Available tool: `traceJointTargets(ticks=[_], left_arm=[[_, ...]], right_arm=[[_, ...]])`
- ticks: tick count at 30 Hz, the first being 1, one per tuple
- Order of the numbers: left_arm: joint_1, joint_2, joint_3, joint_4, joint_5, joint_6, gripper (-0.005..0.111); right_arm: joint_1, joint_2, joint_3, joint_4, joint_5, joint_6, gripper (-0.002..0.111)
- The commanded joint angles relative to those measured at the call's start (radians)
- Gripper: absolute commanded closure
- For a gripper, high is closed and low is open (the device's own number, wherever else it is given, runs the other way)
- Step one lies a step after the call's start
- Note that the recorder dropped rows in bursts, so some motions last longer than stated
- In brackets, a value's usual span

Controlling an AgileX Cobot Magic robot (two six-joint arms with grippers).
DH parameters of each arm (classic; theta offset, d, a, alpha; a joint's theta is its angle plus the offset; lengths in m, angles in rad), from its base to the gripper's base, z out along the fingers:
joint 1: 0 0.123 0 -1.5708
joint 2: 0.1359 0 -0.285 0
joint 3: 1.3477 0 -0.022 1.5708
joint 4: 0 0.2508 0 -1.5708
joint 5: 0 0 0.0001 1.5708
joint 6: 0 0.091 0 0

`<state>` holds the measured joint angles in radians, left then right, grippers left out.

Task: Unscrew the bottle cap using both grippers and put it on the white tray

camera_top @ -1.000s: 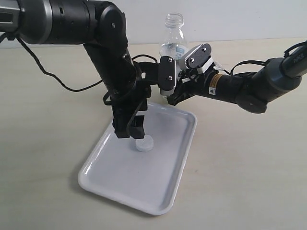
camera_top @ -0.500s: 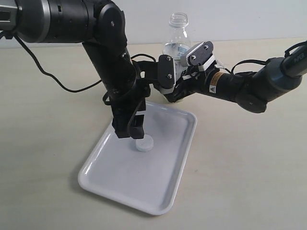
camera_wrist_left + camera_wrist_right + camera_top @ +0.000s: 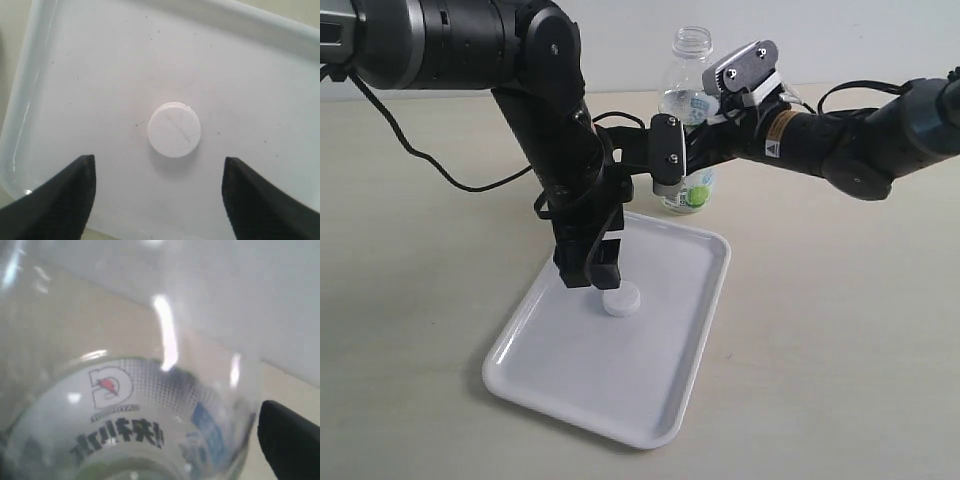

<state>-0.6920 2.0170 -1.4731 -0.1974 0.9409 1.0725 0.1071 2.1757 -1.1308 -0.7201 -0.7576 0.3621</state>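
Note:
The white bottle cap [image 3: 621, 300] [image 3: 174, 129] lies flat on the white tray [image 3: 660, 405] [image 3: 260, 65], touching nothing else. My all-black left gripper [image 3: 592, 272] [image 3: 157, 167] hangs open just above and beside it, with nothing between its fingers. The capless clear bottle [image 3: 687, 110] [image 3: 150, 415] stands upright on the table behind the tray. My right gripper [image 3: 706, 112] is open around the bottle's upper body, its fingers spread wide on either side. In the right wrist view only one black finger [image 3: 289, 440] shows, apart from the bottle.
The tray lies slanted on a beige tabletop [image 3: 840, 330]. A black cable [image 3: 430, 160] trails across the table on the left. A pale wall [image 3: 820, 40] runs along the back edge.
My right gripper has opened wider off the bottle and its upper finger has risen. The bottle's lower label now shows. The left arm and the cap have not moved.

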Motion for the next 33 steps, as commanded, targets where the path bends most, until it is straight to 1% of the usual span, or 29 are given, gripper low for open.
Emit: traceJointTargets(ticks=[1, 9, 19, 27, 30, 33], left_arm=[[-0.004, -0.008, 0.004, 0.004, -0.015, -0.007, 0.038], [-0.004, -0.008, 0.004, 0.004, -0.015, -0.007, 0.038], [-0.004, -0.008, 0.004, 0.006, -0.02, -0.007, 0.038], [-0.004, -0.008, 0.004, 0.006, -0.02, -0.009, 0.038], [-0.004, -0.008, 0.004, 0.006, -0.02, -0.037, 0.038], [-0.004, -0.008, 0.004, 0.006, -0.02, -0.057, 0.038]], right_arm=[[-0.002, -0.032, -0.002, 0.001, 0.021, 0.033, 0.003], [-0.002, -0.05, -0.002, 0.001, -0.091, 0.051, 0.003], [-0.002, -0.186, -0.002, 0.001, -0.093, 0.081, 0.003], [-0.002, -0.361, -0.002, 0.014, -0.011, 0.085, 0.003], [-0.002, -0.448, -0.002, 0.014, 0.073, 0.085, 0.003], [-0.002, -0.547, -0.002, 0.014, 0.255, 0.095, 0.003]])
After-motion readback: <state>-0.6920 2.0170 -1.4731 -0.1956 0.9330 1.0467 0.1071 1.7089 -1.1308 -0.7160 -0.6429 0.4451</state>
